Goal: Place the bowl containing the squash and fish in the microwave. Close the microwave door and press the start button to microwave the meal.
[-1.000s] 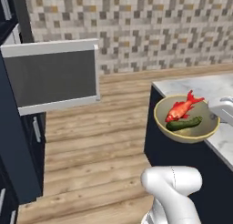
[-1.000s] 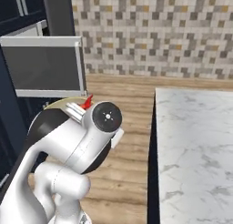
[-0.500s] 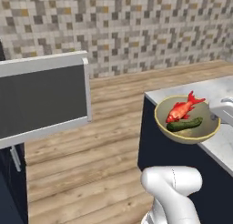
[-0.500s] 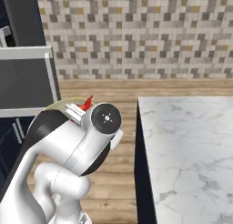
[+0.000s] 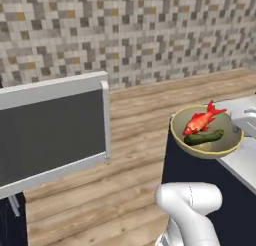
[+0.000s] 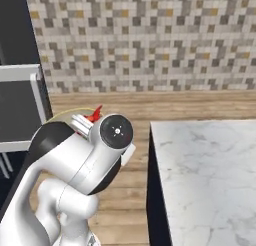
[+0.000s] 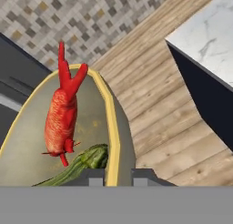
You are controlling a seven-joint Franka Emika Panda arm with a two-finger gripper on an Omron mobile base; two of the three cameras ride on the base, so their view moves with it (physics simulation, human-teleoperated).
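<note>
Gripping bowl [image 7: 111, 127] rim, hand [image 7: 119, 174] view

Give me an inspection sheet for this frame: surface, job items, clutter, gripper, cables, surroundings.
Surface: marble counter, bare where seen.
Job items: bowl held off the counter, carrying fish and squash; microwave door open.
Clutter: nothing seen.
Gripper: gripper shut on the bowl's rim, one finger each side.
Cables: nothing seen.
Surroundings: mosaic tile wall, wood floor.
</note>
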